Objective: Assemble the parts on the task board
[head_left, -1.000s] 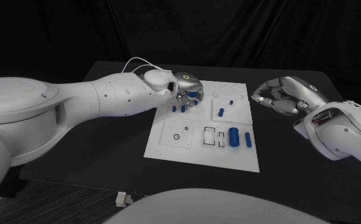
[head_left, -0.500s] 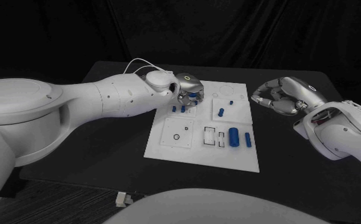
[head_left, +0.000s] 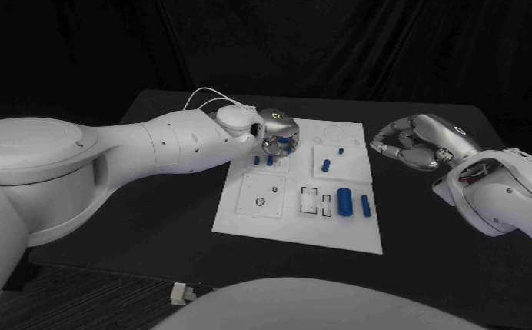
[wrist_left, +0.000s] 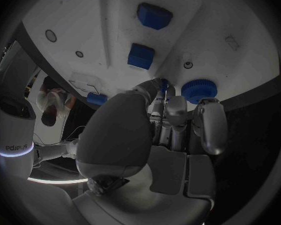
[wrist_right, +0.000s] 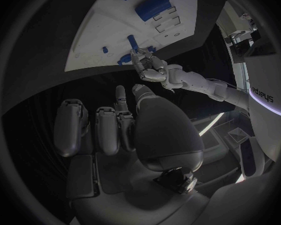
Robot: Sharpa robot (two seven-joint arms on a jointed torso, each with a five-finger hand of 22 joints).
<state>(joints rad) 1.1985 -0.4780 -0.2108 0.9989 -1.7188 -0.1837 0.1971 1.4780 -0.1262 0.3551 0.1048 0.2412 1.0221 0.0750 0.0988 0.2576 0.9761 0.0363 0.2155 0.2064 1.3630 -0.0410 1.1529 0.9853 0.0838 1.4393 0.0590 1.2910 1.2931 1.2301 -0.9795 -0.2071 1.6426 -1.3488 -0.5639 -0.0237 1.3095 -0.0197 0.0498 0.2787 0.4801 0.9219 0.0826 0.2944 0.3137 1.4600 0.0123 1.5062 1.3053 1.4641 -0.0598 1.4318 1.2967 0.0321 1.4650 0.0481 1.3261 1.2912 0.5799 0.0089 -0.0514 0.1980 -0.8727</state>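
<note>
- The left robot hand (head_left: 275, 136) is down over the far left corner of the task board (head_left: 266, 222), fingers (wrist_left: 164, 87) curled in on a small blue part; the wrist view shows blue at the fingertips, so it looks pinched, though I cannot tell how firmly.
- Just beside those fingertips sits a round blue knurled part (wrist_left: 198, 90) on the board's edge, and two blue block parts (wrist_left: 141, 56) lie further in on the board.
- The right robot hand (head_left: 413, 145) hovers off the board's right edge over the black tabletop (head_left: 166, 215), fingers curled in and holding nothing.
- A large blue cylinder (head_left: 345, 201) lies near the board's near right part, long axis running from the near edge to the far edge, with a slimmer blue pin (head_left: 366, 206) beside it.
- The left robot hand is the nearer one to the work; the held part looks to need a straight push down into the board beneath it.
</note>
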